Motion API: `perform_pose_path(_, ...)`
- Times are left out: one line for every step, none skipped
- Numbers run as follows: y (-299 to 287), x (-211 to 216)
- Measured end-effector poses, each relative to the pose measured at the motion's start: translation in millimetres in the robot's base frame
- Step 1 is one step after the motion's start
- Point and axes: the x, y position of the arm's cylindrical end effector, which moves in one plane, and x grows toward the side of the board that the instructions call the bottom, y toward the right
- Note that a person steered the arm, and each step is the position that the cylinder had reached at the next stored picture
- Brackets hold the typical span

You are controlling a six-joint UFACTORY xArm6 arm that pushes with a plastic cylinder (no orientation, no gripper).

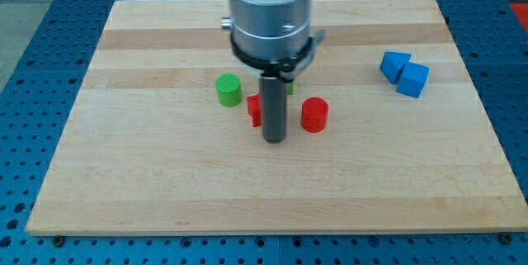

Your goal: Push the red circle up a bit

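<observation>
The red circle is a short red cylinder standing on the wooden board, just right of centre. My tip is at the end of the dark rod, a little to the left of and slightly below the red circle, with a narrow gap between them. A second red block is partly hidden behind the rod on its left; its shape cannot be made out. A green circle stands further left and up.
A sliver of another green block shows behind the rod's right side. Two blue blocks sit touching near the view's right. The arm's grey body hangs over the board's top centre. Blue perforated table surrounds the board.
</observation>
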Motion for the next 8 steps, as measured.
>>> perform_pose_path(31.4, 9.3)
perform_pose_path(52.3, 15.2)
perform_pose_path(55.0, 11.9)
perform_pose_path(55.0, 7.2)
perform_pose_path(55.0, -0.4)
perform_pose_path(53.3, -2.9)
perform_pose_path(53.1, -4.4)
perform_pose_path(53.1, -10.1)
